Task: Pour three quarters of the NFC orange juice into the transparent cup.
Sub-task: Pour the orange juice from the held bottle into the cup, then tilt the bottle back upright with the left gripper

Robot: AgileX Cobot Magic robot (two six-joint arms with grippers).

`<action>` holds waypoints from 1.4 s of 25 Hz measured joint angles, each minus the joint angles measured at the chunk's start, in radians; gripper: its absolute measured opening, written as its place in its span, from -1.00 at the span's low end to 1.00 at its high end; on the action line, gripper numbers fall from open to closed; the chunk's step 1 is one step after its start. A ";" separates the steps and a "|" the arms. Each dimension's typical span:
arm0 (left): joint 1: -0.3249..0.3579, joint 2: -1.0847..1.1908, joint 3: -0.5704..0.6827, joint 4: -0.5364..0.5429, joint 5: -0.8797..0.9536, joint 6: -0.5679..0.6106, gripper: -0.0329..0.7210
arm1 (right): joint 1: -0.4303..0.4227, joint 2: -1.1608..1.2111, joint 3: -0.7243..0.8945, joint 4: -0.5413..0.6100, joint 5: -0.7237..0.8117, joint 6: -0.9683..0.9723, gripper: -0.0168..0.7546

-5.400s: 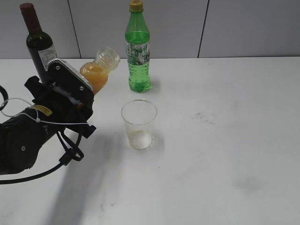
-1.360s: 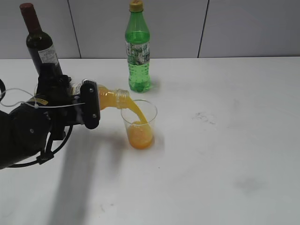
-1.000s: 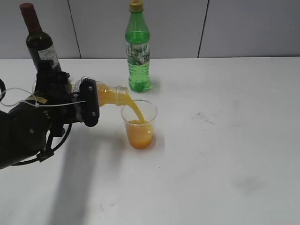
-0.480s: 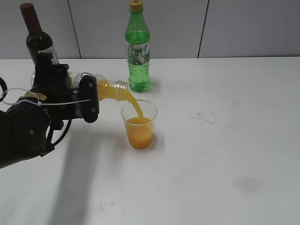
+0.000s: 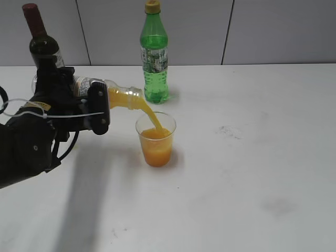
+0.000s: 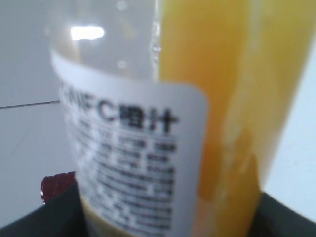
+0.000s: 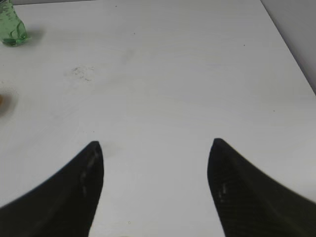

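Note:
My left gripper (image 5: 89, 107) is shut on the NFC orange juice bottle (image 5: 118, 96) and holds it tipped on its side, neck to the right and slightly down. A stream of juice runs from its mouth into the transparent cup (image 5: 156, 140), which stands upright on the table and is more than half full of orange juice. In the left wrist view the bottle (image 6: 163, 123) fills the frame, white label with "NFC" and orange liquid along one side. My right gripper (image 7: 155, 148) is open and empty above bare table; it does not show in the exterior view.
A tall green bottle (image 5: 154, 58) stands just behind the cup; its base also shows in the right wrist view (image 7: 11, 27). A dark wine bottle (image 5: 42, 44) stands at the back left behind my left arm. The white table (image 5: 252, 157) stretches to the right.
The bottle was upright-tilted and the cup empty at first. It has since been tipped over the cup, its back end rising further, and the juice level in the cup has climbed.

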 joint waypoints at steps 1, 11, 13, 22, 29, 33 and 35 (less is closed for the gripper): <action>0.000 0.000 0.000 0.000 0.000 0.000 0.34 | 0.000 0.000 0.000 0.000 0.000 0.000 0.36; 0.000 0.000 0.000 0.004 0.003 0.000 0.34 | 0.000 0.000 0.000 0.001 0.000 0.000 0.36; 0.000 0.000 0.000 0.004 0.011 -0.008 0.34 | 0.000 0.000 0.000 0.001 0.000 0.000 0.36; -0.017 0.000 0.000 0.018 0.042 -0.260 0.34 | 0.000 0.000 0.000 0.001 0.000 0.000 0.37; -0.044 0.000 0.000 0.040 0.018 -0.590 0.34 | 0.000 0.000 0.000 0.001 0.000 0.000 0.37; -0.045 -0.010 0.000 0.053 -0.007 -0.839 0.34 | 0.000 0.000 0.000 0.001 0.000 0.000 0.37; -0.041 -0.021 0.000 0.057 -0.008 -0.964 0.34 | 0.000 0.000 0.000 0.001 0.000 0.000 0.37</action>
